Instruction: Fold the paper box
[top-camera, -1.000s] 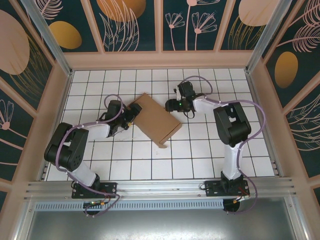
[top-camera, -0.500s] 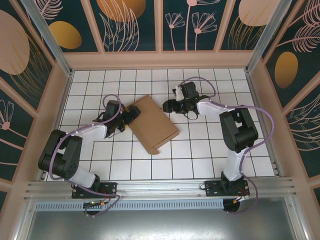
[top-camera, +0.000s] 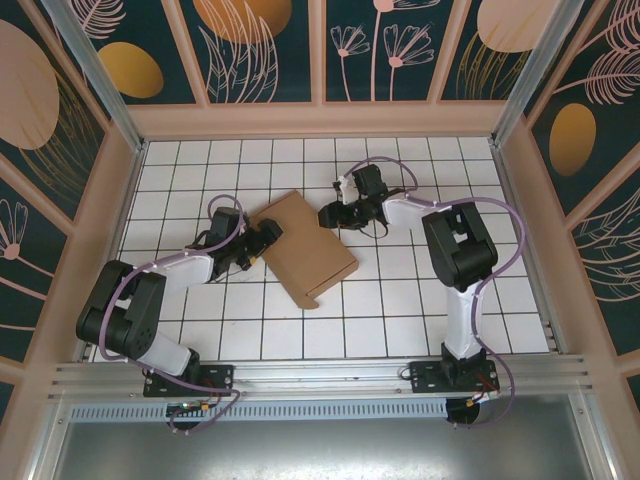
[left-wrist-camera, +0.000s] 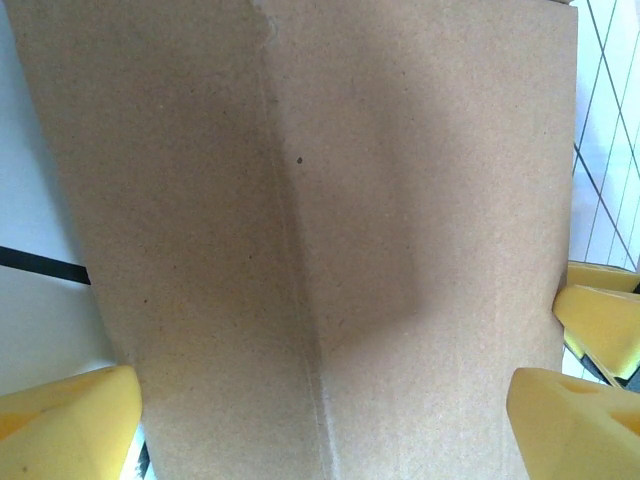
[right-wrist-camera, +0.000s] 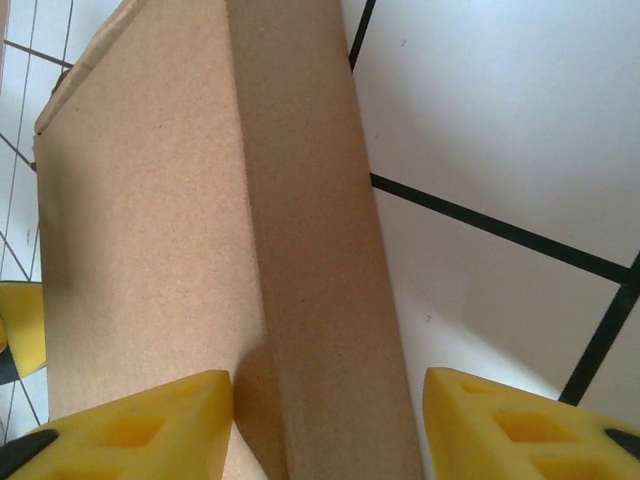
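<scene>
Right now the left gripper (top-camera: 262, 237) and right gripper (top-camera: 330, 213) straddle opposite ends of the box (top-camera: 305, 248), the left's fingers spread wide, the right's half open, gripping nothing.

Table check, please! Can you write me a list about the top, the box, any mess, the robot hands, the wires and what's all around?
Surface: white tiled table with dark grid lines.
Job's things: brown box, lying askew to the grid, between the grippers.
Clutter: nothing seen.
Grippers: left gripper open, at the box's left edge; right gripper open, yellow fingers either side of a box edge.
Cables: purple cables loop along both arms.
Surroundings: walls painted with leaves and flowers; metal rail at the near edge.
</scene>
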